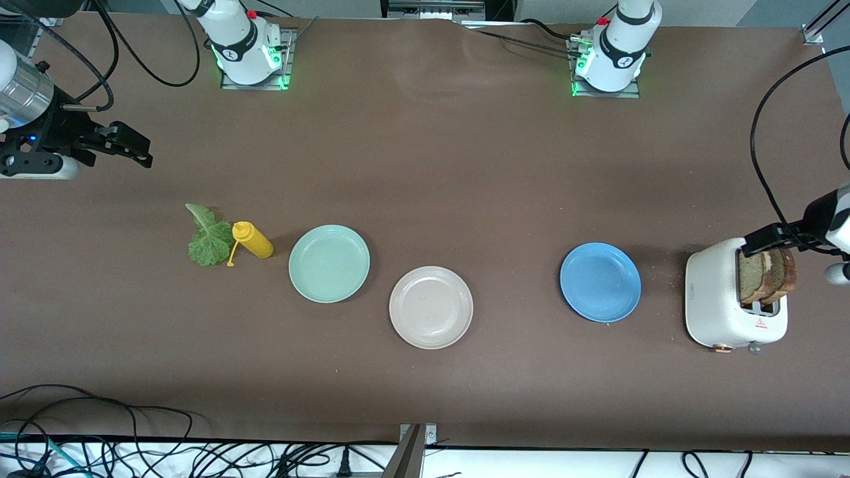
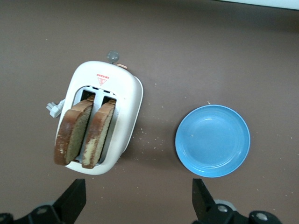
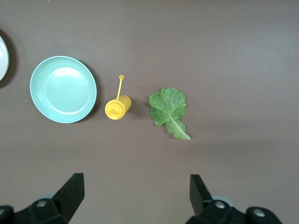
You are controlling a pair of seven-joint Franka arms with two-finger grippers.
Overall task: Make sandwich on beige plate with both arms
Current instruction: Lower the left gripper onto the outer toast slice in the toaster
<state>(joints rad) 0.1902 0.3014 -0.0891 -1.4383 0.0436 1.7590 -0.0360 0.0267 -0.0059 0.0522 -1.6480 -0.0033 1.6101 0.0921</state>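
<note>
A matte brown table [image 1: 425,166] fills the view under even light. Black cables [image 1: 166,451] lie tangled along its near edge.

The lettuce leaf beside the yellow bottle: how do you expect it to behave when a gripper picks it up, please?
The lettuce leaf lies flat and thin with ruffled edges, so it will probably droop. It looks light and may slide if pushed. Its pale stem seems the firmest place to pinch.

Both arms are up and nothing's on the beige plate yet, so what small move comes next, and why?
Probably lower the open left gripper onto a brown-crusted bread slice standing in the white toaster. The round beige plate is bare, and bread goes down first. The open right gripper waits over the table near the ruffled green lettuce leaf.
</note>
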